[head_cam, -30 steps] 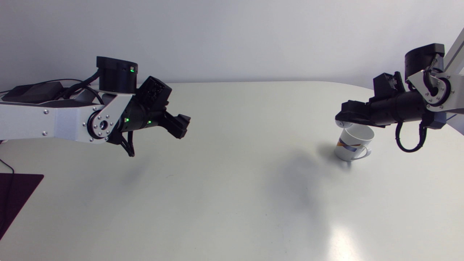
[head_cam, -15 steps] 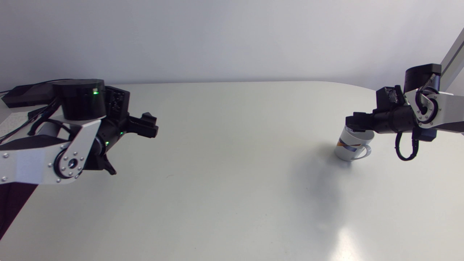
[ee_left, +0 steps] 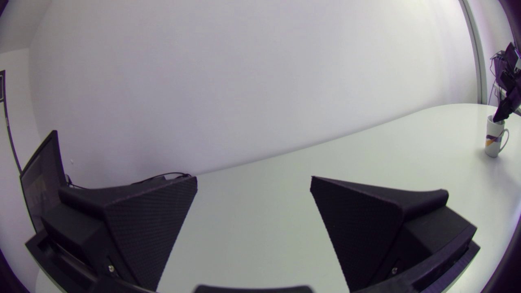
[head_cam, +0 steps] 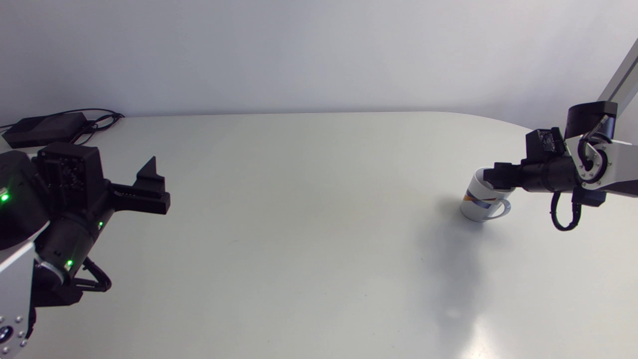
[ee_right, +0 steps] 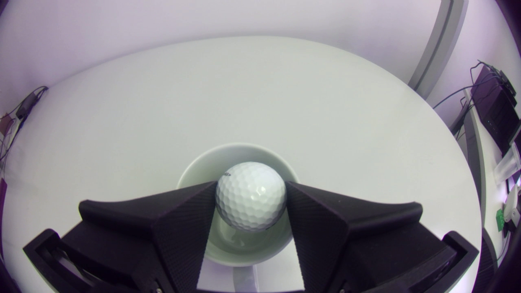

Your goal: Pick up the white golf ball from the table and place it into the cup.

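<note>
- Right gripper pinches the white golf ball from both sides, one wedge finger on each flank. Grip looks centred.
- The ball hangs directly over the mouth of the cup, not yet inside. From above, the ball itself is hidden under the gripper.
- The cup stands upright near the table's right edge, toward the far right corner, with the handle on the side nearer the arm.
- Left gripper is spread wide and empty, moving by the left edge, well apart from the cup. No collision risk there.
- Risk 1: bounce-out. A hard ball on ceramic rebounds, so releasing from too high could send it back over the rim.
- Risk 2: rim strike. The ball looks slightly toward the gripper side of the opening. Any drift that way and it clips the rim and lands on the table.
- Risk 3: a stray ball has little table before the right edge and would probably roll off.
- Risk 4: fingertips look level with the rim, maybe just inside, but I can't tell how deep. Opening wide could press them against the wall and shove or tip the cup.
- Risk 5: pulling back low could snag the rim or handle and drag the cup toward the edge.
</note>
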`<state>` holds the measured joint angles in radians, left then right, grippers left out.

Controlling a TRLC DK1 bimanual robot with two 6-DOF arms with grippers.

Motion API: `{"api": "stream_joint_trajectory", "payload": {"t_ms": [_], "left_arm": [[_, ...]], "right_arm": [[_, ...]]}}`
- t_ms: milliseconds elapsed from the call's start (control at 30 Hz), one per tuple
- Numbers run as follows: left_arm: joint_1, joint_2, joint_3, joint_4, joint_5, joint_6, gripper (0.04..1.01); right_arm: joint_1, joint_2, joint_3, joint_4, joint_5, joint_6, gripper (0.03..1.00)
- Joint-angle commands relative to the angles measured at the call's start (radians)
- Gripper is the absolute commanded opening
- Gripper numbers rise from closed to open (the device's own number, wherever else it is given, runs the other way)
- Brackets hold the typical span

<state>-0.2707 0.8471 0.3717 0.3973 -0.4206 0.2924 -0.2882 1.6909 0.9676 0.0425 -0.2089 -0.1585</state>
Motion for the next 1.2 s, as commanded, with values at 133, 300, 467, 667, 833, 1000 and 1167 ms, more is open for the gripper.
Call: {"api": "stream_joint_trajectory", "payload": {"t_ms": [133,300,467,667,833,1000,1167], "left_arm": [[-0.044,-0.217,-0.103,-0.005,-0.033,0.063,0.993],[-0.105,-0.393,-0.146,-0.063,-0.075,0.126,0.995],[-0.108,-0.497,-0.148,-0.149,-0.084,0.14,0.995],[-0.144,-0.631,-0.149,-0.276,-0.086,0.148,0.995],[-0.147,-0.712,-0.154,-0.356,-0.087,0.146,0.995],[-0.156,-0.778,-0.157,-0.431,-0.09,0.143,0.995],[-0.156,-0.856,-0.157,-0.497,-0.092,0.142,0.993]], "right_arm": [[-0.008,-0.01,-0.052,0.065,0.005,-0.035,0.407],[0.004,-0.037,-0.081,0.117,0.013,-0.039,0.407],[0.014,-0.05,-0.086,0.142,0.016,-0.039,0.407],[0.055,-0.069,-0.129,0.227,0.059,-0.052,0.415],[0.067,-0.057,-0.147,0.264,0.08,-0.059,0.42],[0.069,-0.056,-0.171,0.29,0.092,-0.062,0.43],[0.064,-0.059,-0.19,0.313,0.095,-0.072,0.439]]}}
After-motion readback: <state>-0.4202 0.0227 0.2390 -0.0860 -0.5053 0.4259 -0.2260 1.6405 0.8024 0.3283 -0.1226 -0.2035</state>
